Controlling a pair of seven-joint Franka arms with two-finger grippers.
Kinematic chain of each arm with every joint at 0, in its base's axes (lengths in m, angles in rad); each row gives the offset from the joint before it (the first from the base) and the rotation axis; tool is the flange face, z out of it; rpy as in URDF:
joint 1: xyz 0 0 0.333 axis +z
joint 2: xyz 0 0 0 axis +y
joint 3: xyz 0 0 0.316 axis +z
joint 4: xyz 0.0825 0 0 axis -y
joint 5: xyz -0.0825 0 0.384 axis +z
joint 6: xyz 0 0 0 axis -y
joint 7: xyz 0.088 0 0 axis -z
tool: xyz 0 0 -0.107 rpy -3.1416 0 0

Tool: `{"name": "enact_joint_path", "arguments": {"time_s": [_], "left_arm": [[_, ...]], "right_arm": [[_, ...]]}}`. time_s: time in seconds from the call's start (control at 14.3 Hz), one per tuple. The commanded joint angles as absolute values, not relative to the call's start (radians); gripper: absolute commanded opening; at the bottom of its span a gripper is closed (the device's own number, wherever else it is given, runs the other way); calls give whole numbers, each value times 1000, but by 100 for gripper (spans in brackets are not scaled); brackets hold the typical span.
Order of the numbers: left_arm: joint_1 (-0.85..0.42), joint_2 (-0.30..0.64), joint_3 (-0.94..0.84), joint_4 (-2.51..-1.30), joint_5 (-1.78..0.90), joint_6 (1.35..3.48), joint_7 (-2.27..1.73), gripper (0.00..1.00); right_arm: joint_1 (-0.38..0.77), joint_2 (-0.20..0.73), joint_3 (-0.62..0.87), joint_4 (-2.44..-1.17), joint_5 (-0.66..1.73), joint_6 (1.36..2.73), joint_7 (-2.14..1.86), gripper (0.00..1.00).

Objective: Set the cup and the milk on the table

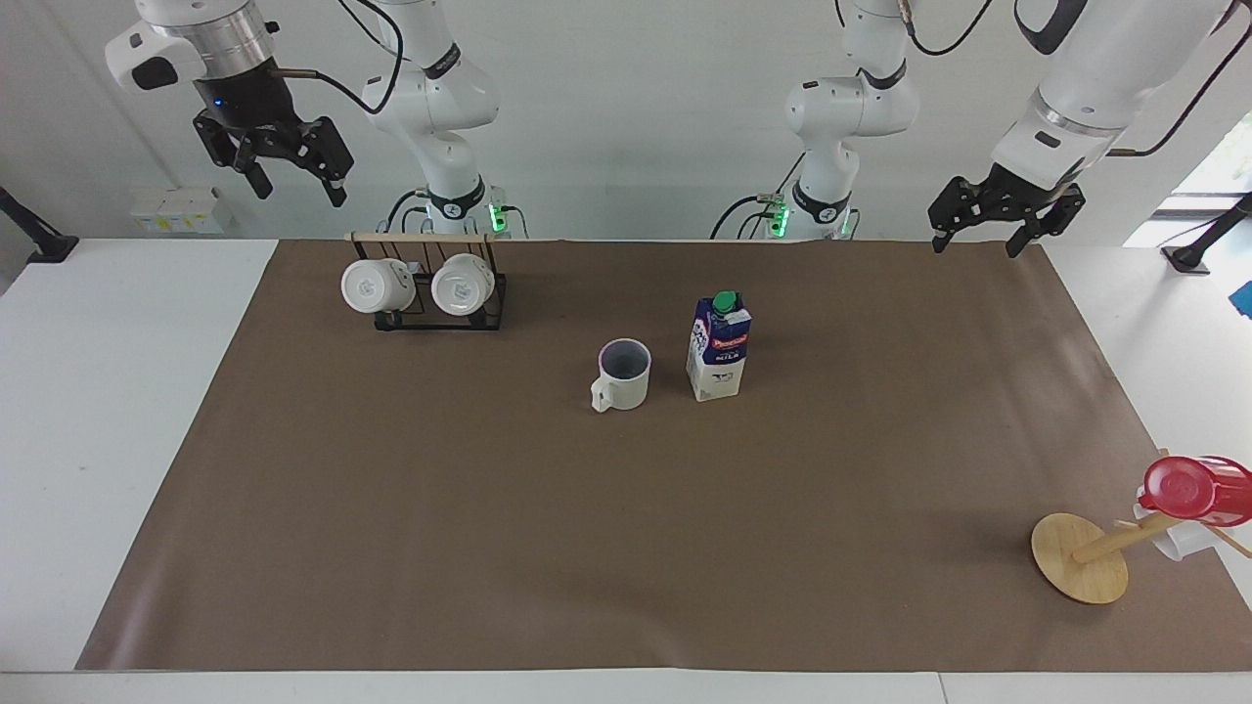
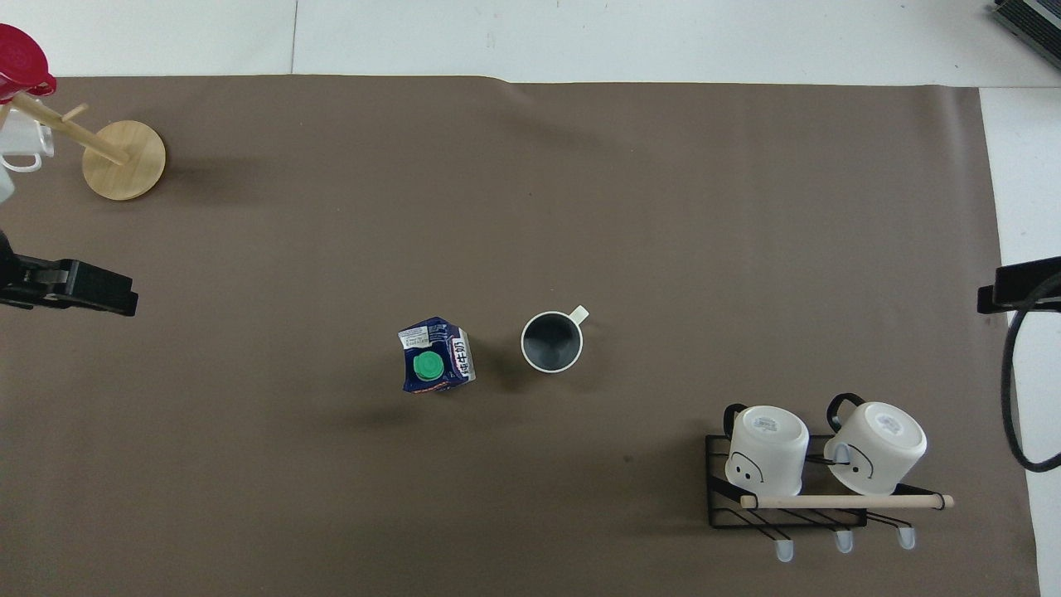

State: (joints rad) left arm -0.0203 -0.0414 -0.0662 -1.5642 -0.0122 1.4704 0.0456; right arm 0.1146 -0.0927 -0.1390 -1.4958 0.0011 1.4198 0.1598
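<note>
Cup (image 1: 623,374) and milk (image 1: 719,347) upright side by side on brown sheet (image 1: 626,548) mid tabletop (image 1: 98,391), not touching; milk toward left arm's end, cup handle pointing away from robots. Left gripper (image 1: 980,233) up in air over sheet edge w/ fingers open, holding nothing; right gripper (image 1: 291,178) high near mug rack (image 1: 430,293) w/ two white mugs, fingers open, empty too. Wooden stand (image 1: 1081,557) w/ red cup (image 1: 1195,489) at sheet corner, left arm's end.
</note>
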Motion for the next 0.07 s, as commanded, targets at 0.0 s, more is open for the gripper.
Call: {"name": "enact_joint_path", "arguments": {"time_s": [0.0], "left_arm": [[-6, -52, -71, -1554, -5, 1445, 67, 100]], "right_arm": [[106, -117, -132, -1529, 11, 1439, 137, 100]]}}
